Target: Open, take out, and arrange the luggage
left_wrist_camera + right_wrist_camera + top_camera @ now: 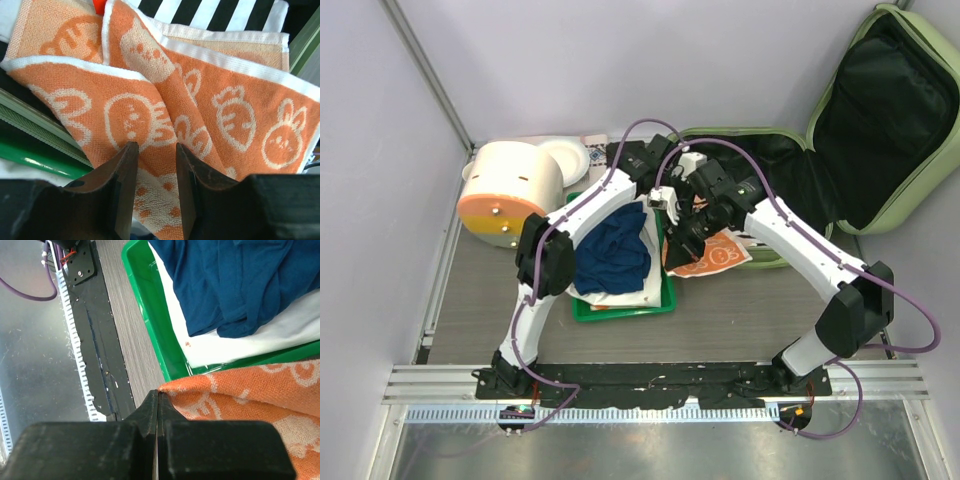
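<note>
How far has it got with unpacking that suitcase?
The suitcase is open, and blue and white clothes lie in the tray. The right claw pinches an orange towel, the left claw open over it. A striped cloth beyond it is left to move.

Luggage [885, 110] lid beyond right edge

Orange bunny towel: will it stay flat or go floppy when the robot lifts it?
Probably floppy: the towel lies in soft folds. Likely light, since the right pincer holds it by one corner. Its fuzzy loops shouldn't slip.
</note>
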Robot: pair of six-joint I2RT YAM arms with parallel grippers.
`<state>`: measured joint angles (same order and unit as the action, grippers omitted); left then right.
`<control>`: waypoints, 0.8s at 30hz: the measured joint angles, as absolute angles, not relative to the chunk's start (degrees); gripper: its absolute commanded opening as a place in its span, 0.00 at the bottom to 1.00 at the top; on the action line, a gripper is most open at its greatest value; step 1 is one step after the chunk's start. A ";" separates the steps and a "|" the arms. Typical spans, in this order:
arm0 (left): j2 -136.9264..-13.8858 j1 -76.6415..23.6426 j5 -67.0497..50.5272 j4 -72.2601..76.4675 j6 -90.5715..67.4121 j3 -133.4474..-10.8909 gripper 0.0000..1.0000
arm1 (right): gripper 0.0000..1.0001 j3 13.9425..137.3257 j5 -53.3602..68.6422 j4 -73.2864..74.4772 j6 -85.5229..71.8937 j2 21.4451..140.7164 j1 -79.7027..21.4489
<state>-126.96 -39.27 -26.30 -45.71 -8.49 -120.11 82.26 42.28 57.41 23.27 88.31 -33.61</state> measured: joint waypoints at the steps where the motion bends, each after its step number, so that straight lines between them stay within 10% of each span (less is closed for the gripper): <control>1: -127.09 -39.40 -25.67 -46.37 -7.68 -120.25 0.38 | 0.01 81.97 42.15 57.32 23.44 88.20 -33.93; 10: -127.46 -40.23 -22.31 -49.12 -4.21 -122.17 0.49 | 0.01 81.82 41.82 57.39 23.99 87.92 -34.54; 16: -127.66 -40.38 -21.39 -50.06 -2.09 -122.56 0.03 | 0.01 81.82 41.30 57.67 24.03 87.64 -34.54; 24: -127.74 -39.55 -21.26 -50.39 -2.92 -122.56 0.00 | 0.01 82.17 41.12 57.47 23.92 87.64 -34.79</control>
